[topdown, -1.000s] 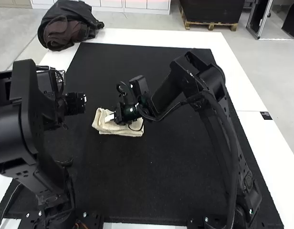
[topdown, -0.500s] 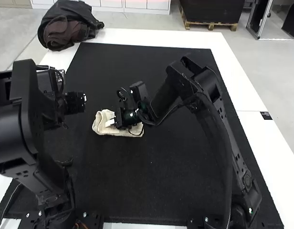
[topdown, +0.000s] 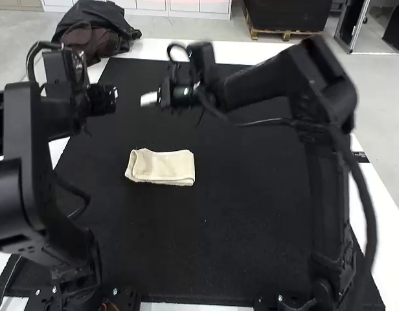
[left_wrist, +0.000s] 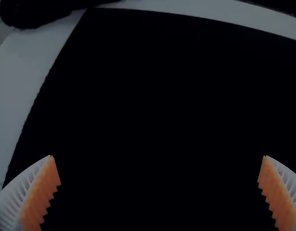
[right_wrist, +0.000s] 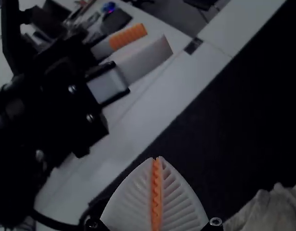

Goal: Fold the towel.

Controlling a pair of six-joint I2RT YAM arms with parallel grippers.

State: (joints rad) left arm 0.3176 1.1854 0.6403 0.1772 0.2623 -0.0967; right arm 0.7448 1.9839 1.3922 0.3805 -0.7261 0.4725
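Folding seems finished, so my closed right end effector (right_wrist: 156, 159) and wide-spread left one (left_wrist: 158, 157) should clear the cream fabric towel (topdown: 163, 167).

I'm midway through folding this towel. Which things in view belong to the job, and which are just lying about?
For the job:
- towel, lying folded on the mat
- left hand, open
- right hand, shut and empty

Just lying about:
- dark bag, at the table's far left corner
- small dark label, at the right side
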